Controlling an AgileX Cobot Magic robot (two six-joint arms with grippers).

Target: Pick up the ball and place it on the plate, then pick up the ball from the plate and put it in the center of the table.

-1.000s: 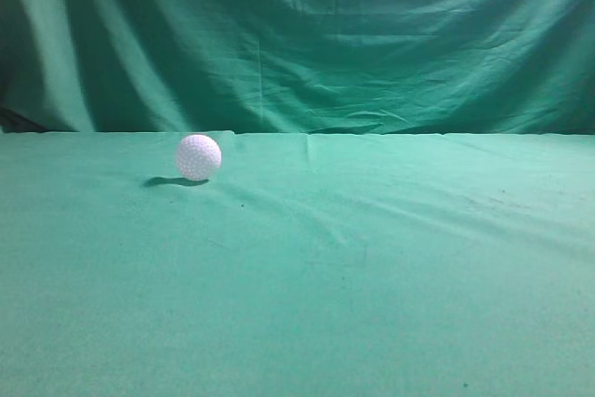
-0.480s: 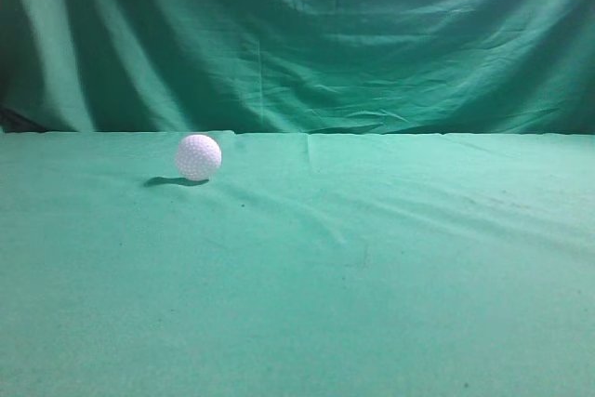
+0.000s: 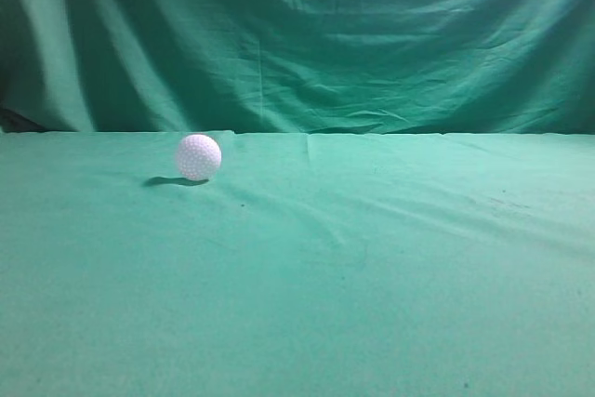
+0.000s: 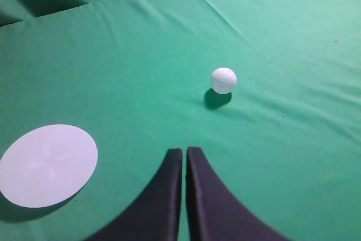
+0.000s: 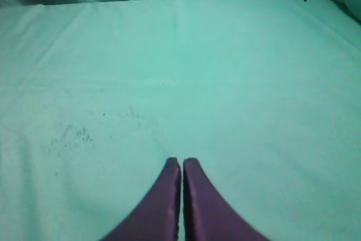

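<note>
A white dimpled ball [image 3: 198, 156] rests on the green cloth at the left of the exterior view, near the table's far edge. It also shows in the left wrist view [image 4: 223, 80]. A flat white round plate [image 4: 47, 164] lies at the lower left of the left wrist view; it is out of the exterior view. My left gripper [image 4: 184, 150] is shut and empty, short of the ball and to the right of the plate. My right gripper [image 5: 181, 162] is shut and empty over bare cloth. Neither gripper shows in the exterior view.
The green cloth table [image 3: 372, 267] has shallow wrinkles across its middle. A green curtain [image 3: 307, 34] hangs behind the far edge. A few dark specks [image 5: 70, 135] mark the cloth in the right wrist view.
</note>
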